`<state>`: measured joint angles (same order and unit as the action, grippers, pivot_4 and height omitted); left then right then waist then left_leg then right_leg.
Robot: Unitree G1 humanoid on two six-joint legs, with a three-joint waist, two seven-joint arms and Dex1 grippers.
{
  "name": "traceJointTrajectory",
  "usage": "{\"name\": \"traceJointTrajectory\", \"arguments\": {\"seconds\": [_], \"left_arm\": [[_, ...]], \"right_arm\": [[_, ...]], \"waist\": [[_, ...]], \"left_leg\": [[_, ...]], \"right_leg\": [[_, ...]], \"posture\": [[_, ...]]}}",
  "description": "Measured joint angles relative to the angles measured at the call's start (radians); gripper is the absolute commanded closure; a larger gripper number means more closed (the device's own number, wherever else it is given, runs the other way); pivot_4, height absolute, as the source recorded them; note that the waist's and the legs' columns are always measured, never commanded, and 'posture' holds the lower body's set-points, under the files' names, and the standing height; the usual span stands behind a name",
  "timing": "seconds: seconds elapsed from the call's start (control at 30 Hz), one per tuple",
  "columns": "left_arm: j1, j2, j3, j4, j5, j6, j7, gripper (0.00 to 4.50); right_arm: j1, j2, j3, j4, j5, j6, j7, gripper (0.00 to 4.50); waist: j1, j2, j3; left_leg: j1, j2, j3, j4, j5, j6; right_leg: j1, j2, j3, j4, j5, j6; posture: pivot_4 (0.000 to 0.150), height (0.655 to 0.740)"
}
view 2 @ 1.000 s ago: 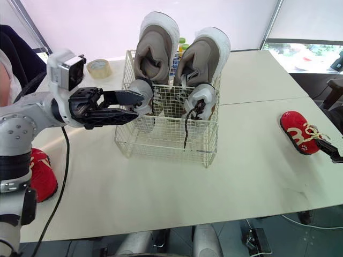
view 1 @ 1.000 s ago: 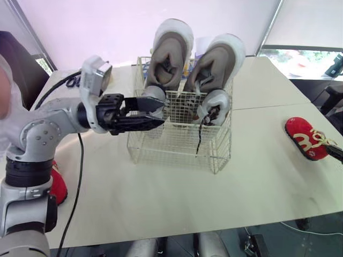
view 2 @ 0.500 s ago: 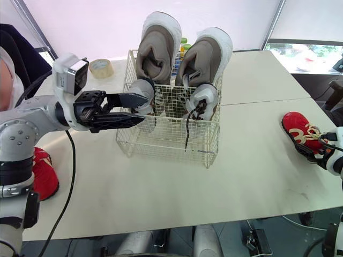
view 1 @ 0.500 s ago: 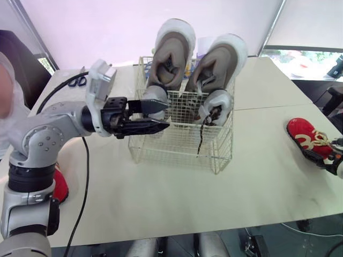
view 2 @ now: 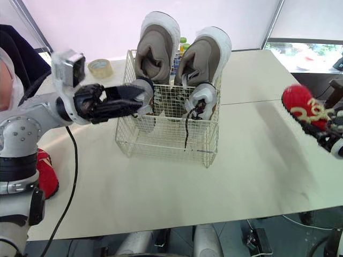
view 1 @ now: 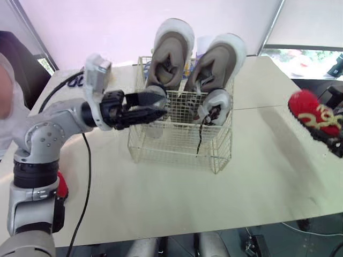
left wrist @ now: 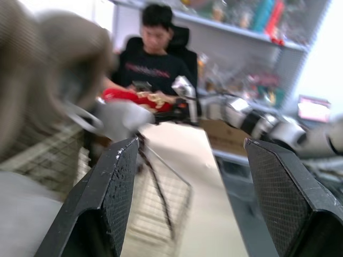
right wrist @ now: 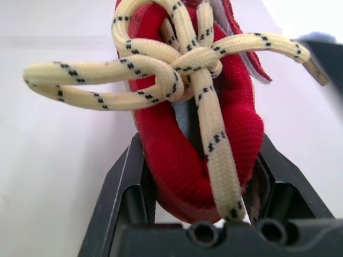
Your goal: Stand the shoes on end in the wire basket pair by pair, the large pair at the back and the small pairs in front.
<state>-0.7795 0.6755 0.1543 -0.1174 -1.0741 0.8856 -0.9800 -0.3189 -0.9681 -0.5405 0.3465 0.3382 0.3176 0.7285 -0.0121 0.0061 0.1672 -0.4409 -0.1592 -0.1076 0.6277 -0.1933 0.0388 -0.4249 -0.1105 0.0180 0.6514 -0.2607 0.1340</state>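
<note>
Right gripper (right wrist: 199, 166) is clamped on a red shoe (view 2: 298, 105) with cream laces, holding it clear above the table (view 2: 161, 198) near the right edge; left gripper (view 2: 140, 101), fingers spread wide, sits at the left wall of the wire basket (view 2: 161, 143); inside, the small grey pair (view 2: 202, 100) stands in front, the large taupe pair (view 2: 156, 51) behind.

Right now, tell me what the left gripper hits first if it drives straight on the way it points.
Most likely the farther small grey shoe in the wire basket: the open left gripper already has the nearer one beside its fingers. Depth is unclear; if it slips past, the other small grey shoe comes next.
</note>
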Motion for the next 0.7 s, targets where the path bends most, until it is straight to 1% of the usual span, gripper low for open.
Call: {"name": "traceJointTrajectory", "arguments": {"seconds": [0.1, 0.2, 0.33, 0.43, 0.53, 0.7], "left_arm": [[-0.055, -0.011, 0.019, 0.062, -0.003, 0.007, 0.024, 1.27], [-0.108, -0.011, 0.02, 0.124, 0.01, 0.02, 0.029, 1.27], [-0.181, -0.014, 0.02, 0.222, 0.033, 0.029, 0.021, 1.27], [-0.282, -0.035, 0.021, 0.338, 0.039, 0.061, 0.024, 1.27], [-0.353, -0.046, 0.021, 0.405, 0.052, 0.07, 0.002, 1.27], [-0.375, -0.052, 0.012, 0.438, 0.071, 0.094, -0.062, 1.27]], "right_arm": [[-0.034, -0.023, -0.018, -0.239, 0.024, -0.002, -0.017, 2.86], [-0.103, -0.077, -0.007, -0.454, 0.049, -0.02, -0.007, 2.86], [-0.167, -0.121, 0.032, -0.67, 0.106, -0.019, 0.023, 2.86], [-0.223, -0.158, 0.125, -0.748, 0.111, -0.024, 0.058, 2.86], [-0.281, -0.171, 0.2, -0.793, 0.093, -0.079, 0.091, 2.86], [-0.315, -0.169, 0.296, -0.803, 0.035, -0.16, 0.129, 2.86]], "waist": [[0.001, 0.0, 0.0], [0.003, 0.0, 0.0], [0.006, -0.003, 0.001], [0.012, -0.003, 0.002], [0.017, -0.003, 0.002], [0.018, -0.003, 0.002]], "left_leg": [[0.0, 0.0, 0.0, 0.0, 0.0, 0.0], [0.0, 0.0, 0.0, 0.0, 0.0, 0.0], [0.0, 0.0, -0.002, 0.001, 0.0, 0.0], [-0.001, -0.001, -0.002, 0.003, -0.001, 0.001], [-0.001, -0.001, -0.002, 0.002, -0.001, 0.001], [-0.001, -0.001, -0.002, 0.001, 0.001, -0.002]], "right_leg": [[-0.001, 0.0, 0.0, 0.0, 0.0, 0.0], [-0.001, 0.0, 0.0, 0.0, 0.0, 0.0], [0.0, 0.0, -0.002, -0.002, 0.0, 0.0], [-0.001, 0.0, -0.002, -0.003, 0.0, 0.0], [-0.002, -0.001, -0.002, -0.003, 0.0, 0.0], [-0.001, -0.001, -0.002, -0.002, 0.0, 0.0]], "posture": [[0.15, 0.74], [0.15, 0.74], [0.15, 0.74], [0.15, 0.74], [0.15, 0.74], [0.15, 0.74]]}}
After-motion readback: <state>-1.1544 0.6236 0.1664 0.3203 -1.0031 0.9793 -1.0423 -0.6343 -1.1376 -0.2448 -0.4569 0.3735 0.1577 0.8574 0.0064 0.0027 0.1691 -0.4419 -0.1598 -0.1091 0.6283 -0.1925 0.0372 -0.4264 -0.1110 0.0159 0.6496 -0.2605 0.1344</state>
